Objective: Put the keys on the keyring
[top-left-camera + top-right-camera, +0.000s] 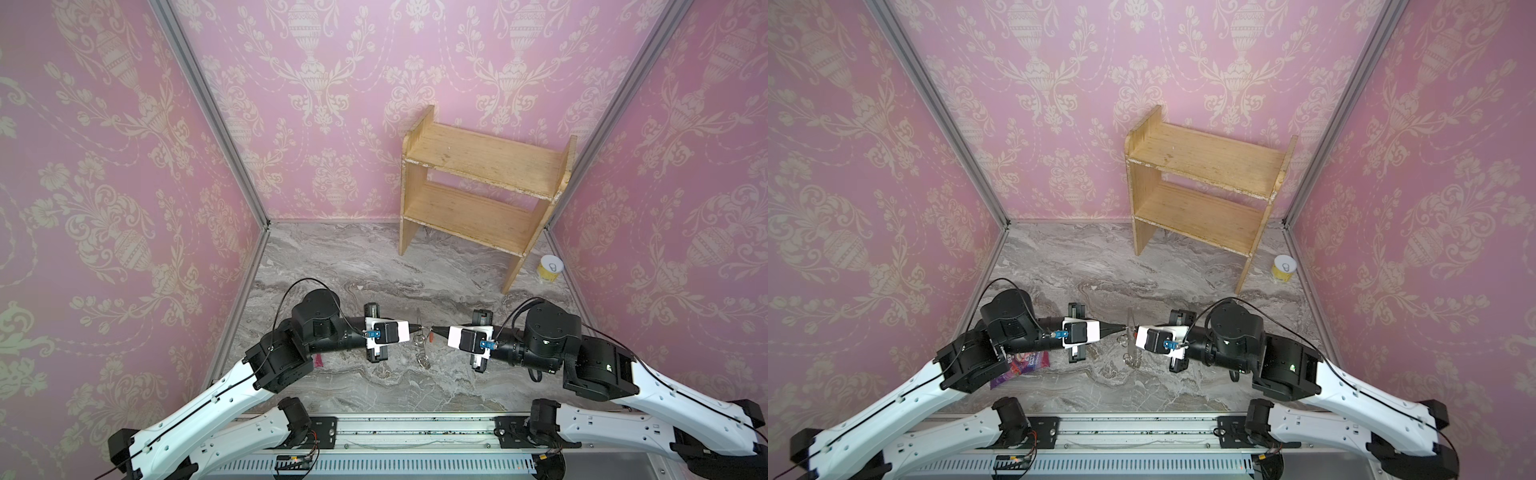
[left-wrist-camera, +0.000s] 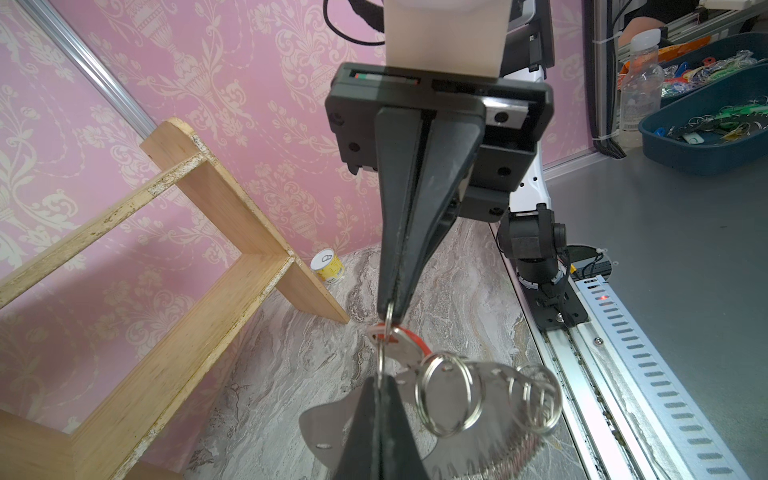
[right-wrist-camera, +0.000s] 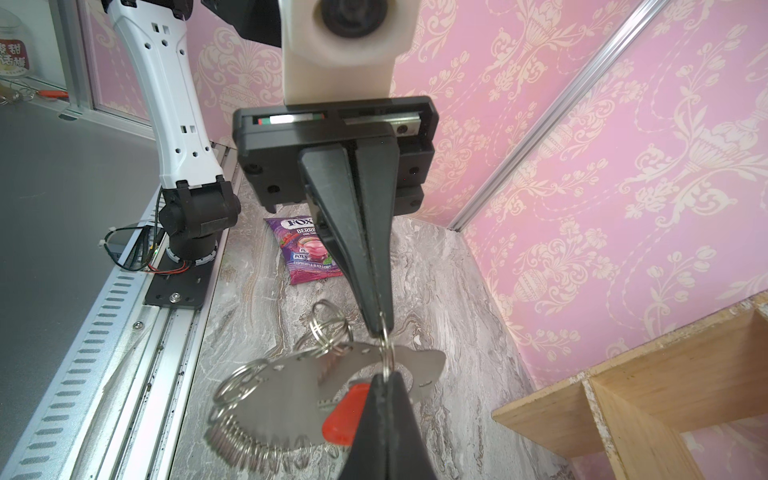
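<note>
jaws of left gripper (image 2: pixel 380 384) and right gripper (image 2: pixel 390 309) are closed tip to tip on one split ring (image 2: pixel 387 332) of the keyring (image 2: pixel 324 422), hung over the table's (image 2: pixel 282 357) near middle, key (image 2: pixel 401 338) at that ring, and a slight twist might slip the wire and drop it.

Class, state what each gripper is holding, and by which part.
The left gripper and the right gripper, jaws shut, both pinch one split ring on the keyring's edge, from opposite sides; the red-tagged key sits at that ring.
</note>
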Controlling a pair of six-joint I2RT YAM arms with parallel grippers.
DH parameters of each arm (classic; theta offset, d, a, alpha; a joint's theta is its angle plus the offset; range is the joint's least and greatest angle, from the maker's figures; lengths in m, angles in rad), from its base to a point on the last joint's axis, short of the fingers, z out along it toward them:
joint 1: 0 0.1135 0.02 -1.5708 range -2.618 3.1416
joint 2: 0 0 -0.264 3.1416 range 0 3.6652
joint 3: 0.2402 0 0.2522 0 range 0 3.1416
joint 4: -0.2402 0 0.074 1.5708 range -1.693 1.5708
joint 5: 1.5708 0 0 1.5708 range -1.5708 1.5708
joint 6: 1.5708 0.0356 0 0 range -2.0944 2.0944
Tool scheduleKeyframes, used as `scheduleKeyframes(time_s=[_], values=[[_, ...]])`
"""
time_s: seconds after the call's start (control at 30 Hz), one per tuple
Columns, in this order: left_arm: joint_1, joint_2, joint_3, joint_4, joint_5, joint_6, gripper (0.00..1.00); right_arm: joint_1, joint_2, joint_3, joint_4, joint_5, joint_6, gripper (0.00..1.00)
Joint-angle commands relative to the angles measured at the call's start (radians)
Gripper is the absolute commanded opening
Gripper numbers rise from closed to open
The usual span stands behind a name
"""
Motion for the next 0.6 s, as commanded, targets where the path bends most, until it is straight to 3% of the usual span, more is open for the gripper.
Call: scheduleKeyframes(time_s=[0.0,0.57], values=[[-0.003,-0.002,0.022,-0.004,0.013,0.019,0.00,0.004,-0.013,0.005,0.027,0.022,-0.017,0.00],[-0.004,0.000,0.031,-0.014,0.006,0.031,0.00,0.004,-0.014,0.005,0.017,0.002,-0.020,0.00]])
